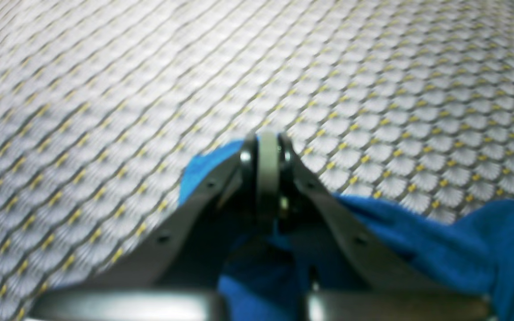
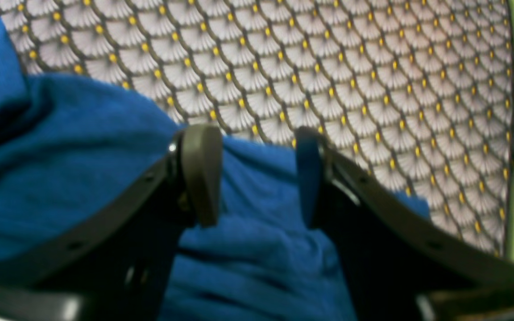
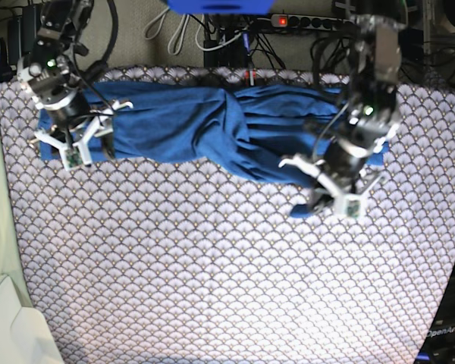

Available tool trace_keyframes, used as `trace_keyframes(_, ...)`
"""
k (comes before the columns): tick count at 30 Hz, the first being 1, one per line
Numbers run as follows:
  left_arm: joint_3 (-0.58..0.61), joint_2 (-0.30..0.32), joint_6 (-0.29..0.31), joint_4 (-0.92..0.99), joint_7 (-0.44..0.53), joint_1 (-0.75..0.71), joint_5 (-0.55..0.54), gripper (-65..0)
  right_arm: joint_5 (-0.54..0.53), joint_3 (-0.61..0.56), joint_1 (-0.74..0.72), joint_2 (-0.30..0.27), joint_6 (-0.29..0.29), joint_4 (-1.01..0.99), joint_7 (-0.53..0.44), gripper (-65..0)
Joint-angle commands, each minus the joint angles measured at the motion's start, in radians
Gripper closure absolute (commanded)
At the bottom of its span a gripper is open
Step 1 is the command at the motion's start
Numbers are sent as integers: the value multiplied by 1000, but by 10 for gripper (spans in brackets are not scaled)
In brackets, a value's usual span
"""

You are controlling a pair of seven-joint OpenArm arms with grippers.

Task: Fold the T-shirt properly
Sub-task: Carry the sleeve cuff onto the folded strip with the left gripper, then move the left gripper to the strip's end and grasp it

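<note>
Grey-white scallop-patterned cloth [image 3: 212, 273] with small yellow dots, spread flat over the counter, reaching well past the right tool [image 3: 74, 144] and the left tool [image 3: 330, 199] on all open sides; pale green surface [image 3: 0, 227] along the cloth edge outward of the right tool; power strip [image 3: 311, 23] with a red light and tangled cables [image 3: 182, 34] beyond both tools

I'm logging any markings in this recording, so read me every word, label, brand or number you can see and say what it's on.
"OpenArm": white lettering on the dark stand at the base view's lower right corner; small, so the last letters are uncertain.
T-shirt: no print.
Scallop-patterned cloth: pattern only, no text.
Both wrist views: nothing readable.
</note>
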State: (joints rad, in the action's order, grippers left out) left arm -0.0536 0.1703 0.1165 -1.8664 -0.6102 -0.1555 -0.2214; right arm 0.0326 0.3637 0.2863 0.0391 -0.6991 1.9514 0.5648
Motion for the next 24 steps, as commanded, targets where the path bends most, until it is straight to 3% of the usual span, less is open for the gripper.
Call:
trace_keyframes(1,-22,10,1,-40,20,-8,-6,-6,-13,-9,-5,-3,1,16,-22,-284)
trace_keyframes(14,-202,13,4,-77,22,-220,-6,-6,-13,-59,1,2,1,15,-22,-284)
trace_keyframes(24,-216,53,4,-77,22,-310,-5,-6,-13,-58,1,2,1,15,-22,-284)
